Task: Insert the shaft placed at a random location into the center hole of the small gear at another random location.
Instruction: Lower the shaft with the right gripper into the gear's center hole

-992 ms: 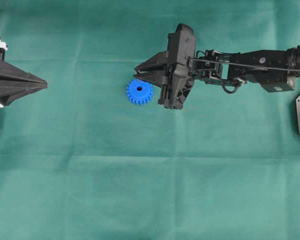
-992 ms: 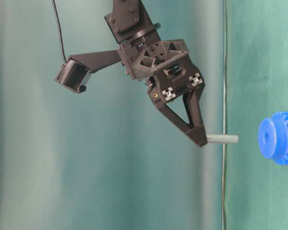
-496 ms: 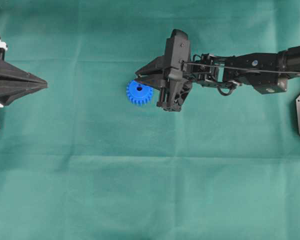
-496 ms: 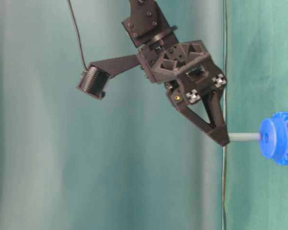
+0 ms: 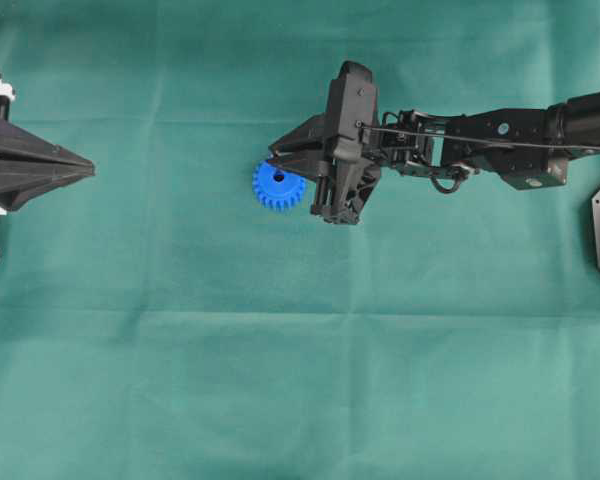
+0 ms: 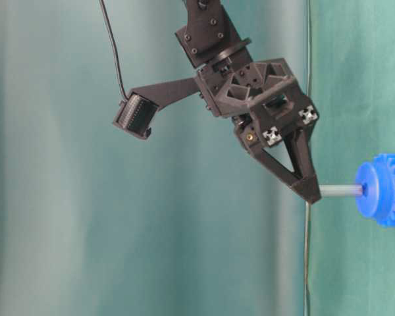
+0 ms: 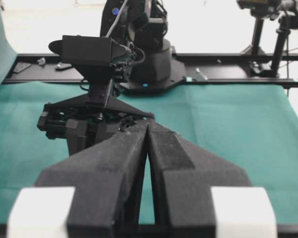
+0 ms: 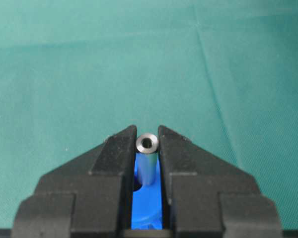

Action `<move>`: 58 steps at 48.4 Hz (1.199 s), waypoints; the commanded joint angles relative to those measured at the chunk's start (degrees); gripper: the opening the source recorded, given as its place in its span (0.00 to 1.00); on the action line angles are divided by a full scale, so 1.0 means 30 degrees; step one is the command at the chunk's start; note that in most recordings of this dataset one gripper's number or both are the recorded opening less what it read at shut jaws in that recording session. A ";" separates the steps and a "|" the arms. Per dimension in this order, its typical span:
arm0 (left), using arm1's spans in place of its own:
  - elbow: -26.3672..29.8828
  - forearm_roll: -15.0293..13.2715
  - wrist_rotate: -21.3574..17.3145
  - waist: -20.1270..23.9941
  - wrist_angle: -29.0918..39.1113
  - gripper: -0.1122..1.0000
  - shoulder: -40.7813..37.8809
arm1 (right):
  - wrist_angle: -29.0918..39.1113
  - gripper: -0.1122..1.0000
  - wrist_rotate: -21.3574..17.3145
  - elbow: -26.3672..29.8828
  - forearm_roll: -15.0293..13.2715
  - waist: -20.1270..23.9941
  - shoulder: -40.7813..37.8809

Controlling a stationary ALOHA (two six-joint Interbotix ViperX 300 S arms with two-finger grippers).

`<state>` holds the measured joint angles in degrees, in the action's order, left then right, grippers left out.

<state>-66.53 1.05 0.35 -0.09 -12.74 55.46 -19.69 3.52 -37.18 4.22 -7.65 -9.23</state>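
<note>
We see that the right gripper, clenched on the thin grey metal shaft, has brought its tip down to the center hole of the blue toothed small gear, so the insertion is beginning.

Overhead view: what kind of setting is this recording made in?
Probably a lab test bench: a green cloth covers the table, two robot arms face each other, and camera stands sit behind. The right gripper holds a metal pin at a blue gear.
</note>
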 commanded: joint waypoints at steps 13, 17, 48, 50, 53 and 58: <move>0.0322 0.0029 -0.0029 -0.0029 -0.0088 0.10 -0.0059 | 0.1055 0.22 -0.0264 0.0352 0.0029 0.0117 0.1992; 0.0322 0.0029 -0.0029 -0.0029 -0.0088 0.10 -0.0059 | 0.1201 0.22 -0.0264 0.0322 0.0029 0.0146 0.2402; 0.0322 0.0029 0.0000 -0.0029 -0.0176 0.10 -0.0059 | 0.0059 0.22 -0.0293 0.0410 0.0059 0.0293 0.0791; 0.0322 0.0029 0.0000 -0.0029 -0.0176 0.10 -0.0059 | -0.0088 0.22 -0.0293 0.0410 0.0029 0.0322 0.0615; 0.0322 0.0029 0.0000 -0.0029 -0.0176 0.10 -0.0059 | -0.0234 0.22 -0.0293 0.0410 0.0059 0.0293 0.0469; 0.0322 0.0029 0.0000 -0.0029 -0.0176 0.10 -0.0059 | -0.0234 0.22 -0.0322 0.0352 0.0117 0.0293 0.0322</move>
<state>-66.53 1.05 0.26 -0.09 -12.74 55.46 -19.60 3.52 -37.18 4.22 -6.94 -8.96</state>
